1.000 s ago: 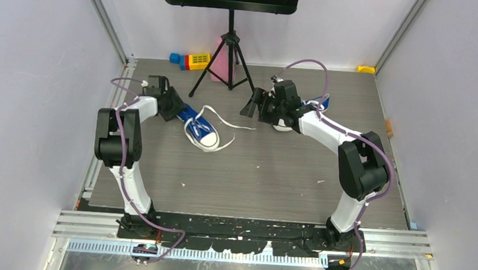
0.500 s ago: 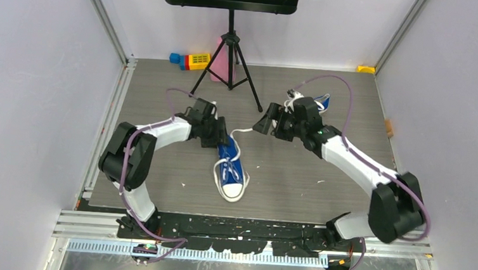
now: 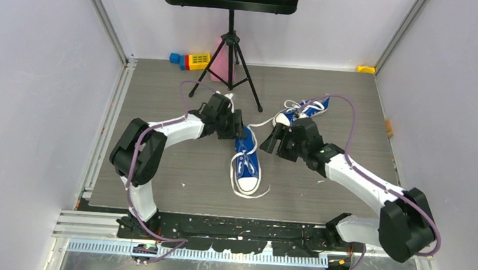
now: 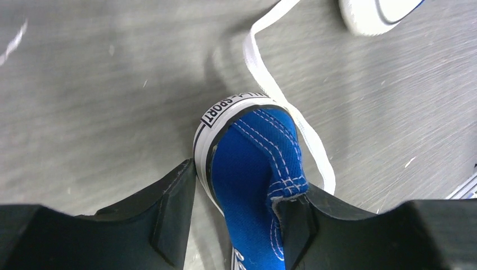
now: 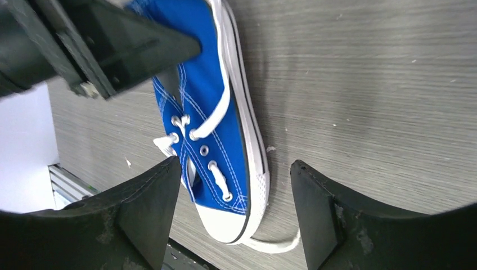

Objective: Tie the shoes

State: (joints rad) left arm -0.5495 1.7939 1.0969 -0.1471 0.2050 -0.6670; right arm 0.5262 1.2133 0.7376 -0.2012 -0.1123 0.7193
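The grey wood-grain table [image 3: 321, 198] fills the middle of the overhead view, and a black music stand [image 3: 229, 52] on a tripod sits at its upper centre. The left arm [image 3: 173, 127] reaches in from the lower left and the right arm [image 3: 361, 175] from the lower right, their ends near each other at the centre. The near shoe [image 3: 246, 164], blue with a white toe cap, lies at the centre with its toe toward the bottom of the frame. The far shoe [image 3: 301, 111] lies up and to the right of it. The left gripper [image 4: 244, 185] is closed partway on the near shoe's heel, one finger against the white sole and the other on the blue cloth. The right gripper [image 5: 235, 166] is spread wide and holds nothing, just right of that shoe. A loose white lace [image 3: 261, 192] loops past the toe. Small coloured blocks [image 3: 194, 60] lie at the upper left, beside the stand's legs.
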